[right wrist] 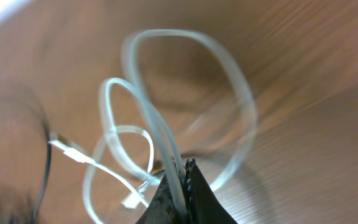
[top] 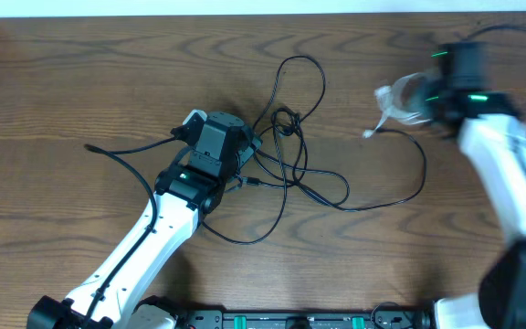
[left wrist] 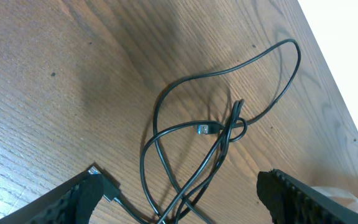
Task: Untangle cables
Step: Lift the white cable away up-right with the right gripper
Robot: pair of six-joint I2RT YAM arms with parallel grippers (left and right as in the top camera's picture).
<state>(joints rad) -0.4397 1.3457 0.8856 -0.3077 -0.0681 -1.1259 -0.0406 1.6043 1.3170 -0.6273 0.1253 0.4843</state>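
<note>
Cables are in two groups, one lying on the brown wood-grain table (top: pixel 62 73) and one held above it; you are reading them here from the left.

On the left, the left gripper (left wrist: pixel 182 185) is hovering over the near edge of the thin black cords (top: pixel 286 121). Its jaws are standing wide apart and gripping nothing. In the left wrist view its two fingers (left wrist: pixel 73 199) are flanking the strands, and no contact is showing.

At the centre of the table, the black cords are looping over one another. Several strands are crossing at a small knot (left wrist: pixel 235 124), and a small metal-tipped plug (left wrist: pixel 202 129) is lying just beside that knot. One long black strand (top: pixel 423 164) is arcing out to the right, toward the other arm. You cannot tell whether it is crossing the white cord.

On the right, the right gripper (right wrist: pixel 184 179) is clamping its closed fingers on the thin white cord (right wrist: pixel 173 32). The cord is hanging from the jaws in several loose loops, apart from the main black bundle. This view is blurred, so you cannot read fine detail.

Judging by this layout, you are partway through the task. The white cord is looking largely separated. The black cords are not yet freed: you are left with opening the knot and laying each cord out apart from the others.
</note>
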